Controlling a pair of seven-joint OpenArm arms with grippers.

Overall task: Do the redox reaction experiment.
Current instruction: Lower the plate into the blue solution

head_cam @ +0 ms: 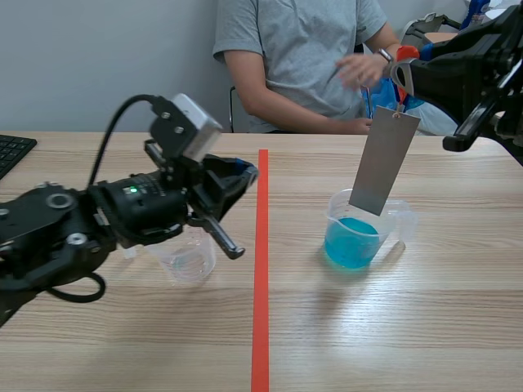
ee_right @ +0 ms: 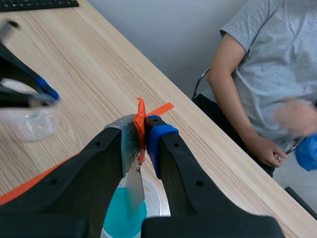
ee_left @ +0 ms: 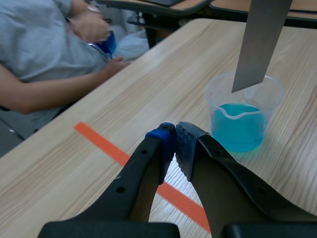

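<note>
- Wooden table (head_cam: 425, 327) w/ one orange-red tape line down the middle; grey wall behind.
- Person (head_cam: 298, 49) in grey T-shirt sits at the far side, hands near the chest; keyboard (head_cam: 11, 152) at the far left edge.
- Beaker w/ blue liquid (head_cam: 358, 234) stands on the table, right of the tape line.
- Right gripper (ee_right: 143, 130) is raised over this beaker, fingers closed on an orange piece that holds the top end of the metal strip (head_cam: 382, 161) below them.
- Strip hangs down, a bit tilted; its lower end is at the beaker's mouth, above the liquid. In left wrist view it does not touch the blue.
- Left gripper (ee_left: 174, 140) is left of the tape line, blue pads closed together w/ nothing between, pointing toward the blue beaker.
- Empty clear beaker (head_cam: 189, 260) stands under the left arm, well apart from the blue one.
</note>
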